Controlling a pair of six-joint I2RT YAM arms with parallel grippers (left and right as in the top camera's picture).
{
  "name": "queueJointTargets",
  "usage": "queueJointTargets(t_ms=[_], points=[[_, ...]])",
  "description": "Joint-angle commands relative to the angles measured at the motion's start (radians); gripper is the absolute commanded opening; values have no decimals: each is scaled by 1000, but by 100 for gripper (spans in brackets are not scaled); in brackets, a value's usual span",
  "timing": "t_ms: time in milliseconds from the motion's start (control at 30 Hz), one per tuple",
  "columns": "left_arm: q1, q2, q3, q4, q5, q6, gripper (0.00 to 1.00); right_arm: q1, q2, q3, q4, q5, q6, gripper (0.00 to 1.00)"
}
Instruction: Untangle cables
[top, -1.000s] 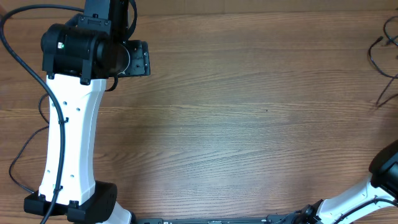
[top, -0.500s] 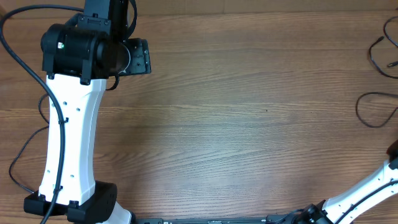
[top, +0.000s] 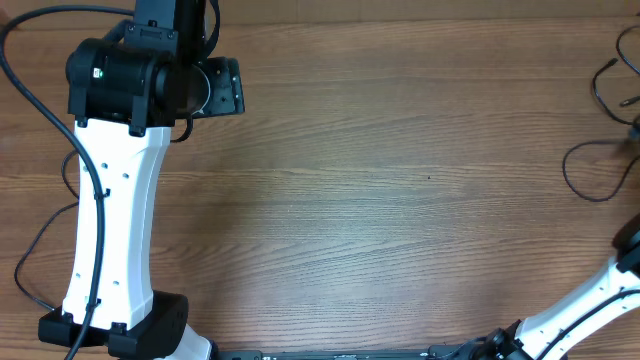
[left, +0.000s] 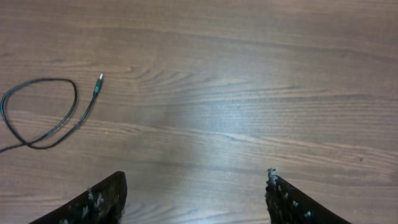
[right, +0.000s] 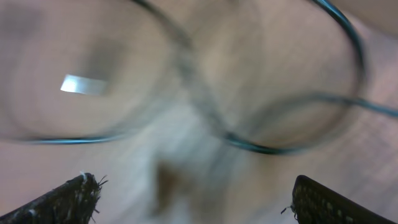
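The cables sit in two well-separated spots, which suggests the sorting is far along. At the right edge of the overhead view an open loop (top: 566, 172) lies on the table (top: 400, 200) at mid height, with a kinked strand (top: 598, 88) above it. Whether those two touch beyond the frame edge cannot be told. A separate cable (left: 76, 98) shows in the left wrist view, at the left of that frame. It makes one slack loop, its silvery plug (left: 99, 79) pointing to the upper part of the picture and free of any crossing. The left pincer (left: 196, 180) hangs above bare wood with its jaws fairly wide and nothing between them, probably parked clear of that cable because it needs no more work. The right pincer (right: 196, 183) has its jaws spread very wide and holds nothing. In its badly blurred view two curved strands (right: 255, 149) cross just beyond the fingertips, close to the lens. That crossing looks like the remaining tangle, and the wide jaws suit either letting a strand drop flat or coming in for a fresh grip. Any next pinch should take one strand alone, away from the crossing, so that pulling opens the loop and does not tighten it.
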Motion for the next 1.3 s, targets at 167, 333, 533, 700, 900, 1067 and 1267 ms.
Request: queueJointTargets(t_ms=[167,333,533,700,900,1067,1267], points=[[0,-7,23,100,-70,-26,71,339,-258,10,-41,-264,-3,96],[22,-6,22,109,-172,-88,80,624,-265,10,-56,-201,-6,99],[199,-3,-26,-135,-377,-340,72,847,-265,10,-63,19,-1,100],[323,-3,-178,-96,-259,-338,79,872,-278,16,-96,35,72,100],[367,-2,-471,79,-256,-306,85,856,-328,16,-164,3,74,100],[397,-2,-683,227,-275,-306,88,850,-348,16,-215,3,65,100],[486,-2,-840,366,-391,-282,90,850,-348,16,-293,3,65,100]])
